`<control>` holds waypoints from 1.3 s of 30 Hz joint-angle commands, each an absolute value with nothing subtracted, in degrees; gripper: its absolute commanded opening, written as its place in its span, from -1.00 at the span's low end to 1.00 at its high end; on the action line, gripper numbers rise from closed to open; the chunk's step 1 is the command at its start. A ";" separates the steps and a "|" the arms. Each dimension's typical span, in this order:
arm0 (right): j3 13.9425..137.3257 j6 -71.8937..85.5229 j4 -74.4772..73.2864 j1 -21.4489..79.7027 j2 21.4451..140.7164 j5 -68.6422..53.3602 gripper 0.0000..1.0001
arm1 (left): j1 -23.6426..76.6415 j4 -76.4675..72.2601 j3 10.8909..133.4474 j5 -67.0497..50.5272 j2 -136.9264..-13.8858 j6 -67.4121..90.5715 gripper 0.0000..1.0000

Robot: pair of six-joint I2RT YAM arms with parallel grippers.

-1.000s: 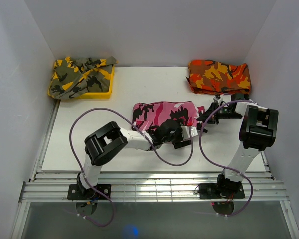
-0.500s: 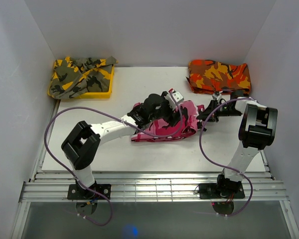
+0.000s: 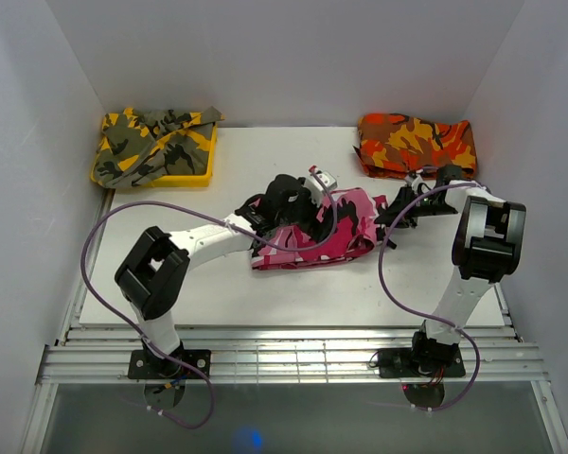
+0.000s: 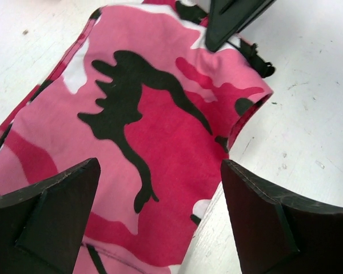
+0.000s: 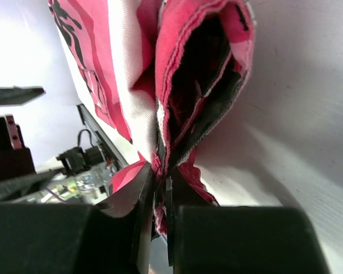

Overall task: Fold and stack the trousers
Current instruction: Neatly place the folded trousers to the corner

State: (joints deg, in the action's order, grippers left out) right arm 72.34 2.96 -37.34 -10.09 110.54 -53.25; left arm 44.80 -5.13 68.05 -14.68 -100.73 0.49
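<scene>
The trousers (image 3: 336, 238), pink, white and black camouflage, lie folded in a compact bundle at the table's middle. My left gripper (image 3: 308, 216) hovers over the bundle's middle. In the left wrist view it (image 4: 160, 222) is open and empty, with the pink cloth (image 4: 148, 114) flat below its fingers (image 4: 46, 222). My right gripper (image 3: 390, 214) is at the bundle's right end. In the right wrist view it (image 5: 162, 177) is shut on the layered edge of the trousers (image 5: 183, 68), which is lifted slightly off the table.
A yellow tray (image 3: 191, 176) at the back left holds a yellow-olive camouflage garment (image 3: 147, 140). An orange-red camouflage garment (image 3: 417, 144) lies folded at the back right, just behind my right gripper. White walls close in three sides. The white table board (image 3: 218, 293) ends at a metal rail in front.
My left arm swung from the bundle's near right edge up and back over its middle, and the trousers now lie in a flatter fold. My right gripper has kept its pinch in place.
</scene>
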 commanded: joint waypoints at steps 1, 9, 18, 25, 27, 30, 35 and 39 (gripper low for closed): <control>73.92 8.60 -32.02 -9.58 111.45 -57.21 -0.85 | 48.06 -6.68 71.45 -16.27 -101.86 -2.87 0.96; 67.94 21.27 -21.00 -8.53 111.45 -65.83 -0.84 | 55.62 -20.46 62.50 -8.28 -105.20 -16.05 0.96; 67.59 23.29 -22.24 -8.53 109.51 -67.50 -0.84 | 58.89 -22.68 68.99 6.59 -118.74 -23.46 0.89; 68.73 23.47 -23.55 -8.53 109.69 -67.68 -0.84 | 58.54 -23.47 68.11 11.06 -120.14 -22.42 0.43; 68.99 22.94 -23.99 -8.53 109.86 -67.15 -0.84 | 58.45 -23.47 68.38 13.88 -121.19 -22.32 0.36; 69.95 21.72 -24.96 -8.53 110.39 -66.01 -0.84 | 57.84 -22.77 68.38 12.49 -120.51 -20.84 -0.07; 71.80 18.29 -28.64 -8.88 110.22 -62.68 0.45 | 56.96 -19.27 69.34 7.04 -117.86 -14.26 -1.00; 71.11 15.82 -31.37 -10.02 106.46 -57.58 0.80 | 55.90 -15.92 72.59 4.32 -117.33 -10.65 -1.00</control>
